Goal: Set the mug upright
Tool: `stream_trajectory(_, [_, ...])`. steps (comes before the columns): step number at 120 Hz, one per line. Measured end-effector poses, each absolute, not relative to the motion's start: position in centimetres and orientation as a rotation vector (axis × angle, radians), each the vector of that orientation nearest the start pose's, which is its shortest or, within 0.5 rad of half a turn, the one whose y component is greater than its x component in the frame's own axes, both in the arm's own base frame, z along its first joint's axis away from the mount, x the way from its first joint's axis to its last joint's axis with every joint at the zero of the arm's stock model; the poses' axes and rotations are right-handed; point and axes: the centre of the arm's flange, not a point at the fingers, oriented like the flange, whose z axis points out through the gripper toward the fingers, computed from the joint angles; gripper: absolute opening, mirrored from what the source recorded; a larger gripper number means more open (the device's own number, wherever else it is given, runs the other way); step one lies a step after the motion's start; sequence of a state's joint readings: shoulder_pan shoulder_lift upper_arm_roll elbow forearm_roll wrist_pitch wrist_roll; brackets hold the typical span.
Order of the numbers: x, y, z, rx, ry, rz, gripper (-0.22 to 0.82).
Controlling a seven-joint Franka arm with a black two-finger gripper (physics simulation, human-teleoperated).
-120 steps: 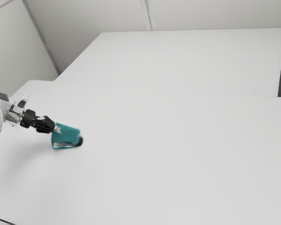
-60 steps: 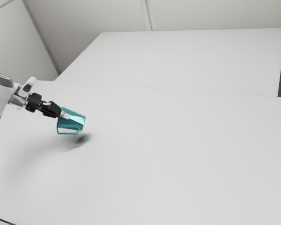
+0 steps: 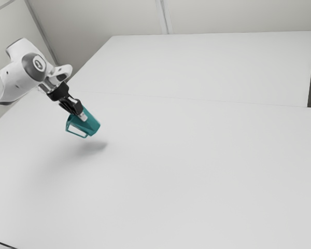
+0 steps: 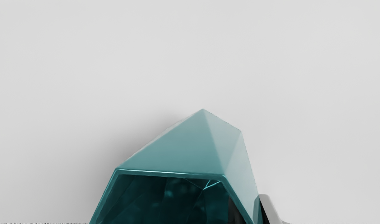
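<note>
we have the mug [image 3: 90,126] aloft over the table [image 3: 197,181]: teal, faceted, tilted, base lower, handle [image 3: 68,125] toward exterior view's left.

The seven-joint Franka arm [image 3: 13,83] enters at 9 o'clock in the exterior view, its white link slanting up toward 2 o'clock to a rounded wrist joint [image 3: 35,66] capped in dark grey. There it bends, and the pale hand flange [image 3: 61,73] runs down toward 4 o'clock. The black two-finger gripper [image 3: 82,114] is tilted, tips aimed between 4 and 5 o'clock, raised above the table. Its fingers are closed on a held load. In the wrist view, one finger [image 4: 270,208] shows a pale grey edge beside black; the other is partly hidden.
</note>
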State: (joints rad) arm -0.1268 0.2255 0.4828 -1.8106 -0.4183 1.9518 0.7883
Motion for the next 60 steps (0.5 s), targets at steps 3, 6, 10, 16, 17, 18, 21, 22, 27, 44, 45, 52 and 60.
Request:
stream_trajectory(3, [58.9,16.7,42.7,-3.342,0.466,-0.172,-0.18])
stream_trajectory(6, [59.2,16.3,42.6,-3.319,0.469,-0.162,-0.18])
stream_trajectory(10, [59.5,15.7,42.5,-3.289,0.473,-0.150,-0.18])
stream_trajectory(16, [60.1,14.9,42.1,-3.251,0.471,-0.132,-0.18])
stream_trajectory(17, [60.1,14.8,42.0,-3.245,0.471,-0.129,-0.18])
stream_trajectory(18, [60.2,14.6,41.9,-3.238,0.472,-0.125,-0.18])
stream_trajectory(21, [60.5,14.2,41.7,-3.218,0.473,-0.117,-0.18])
stream_trajectory(22, [60.5,14.1,41.7,-3.210,0.475,-0.114,-0.18])
stream_trajectory(27, [60.9,13.1,41.5,-3.173,0.487,-0.099,-0.18])
stream_trajectory(44, [61.8,10.5,40.4,-3.068,0.489,-0.040,-0.18])
stream_trajectory(45, [61.9,10.4,40.2,-3.064,0.485,-0.036,-0.18])
stream_trajectory(52, [62.0,10.2,39.6,-3.040,0.453,-0.019,-0.18])
stream_trajectory(60, [62.2,10.2,38.8,-3.023,0.411,-0.002,-0.18])
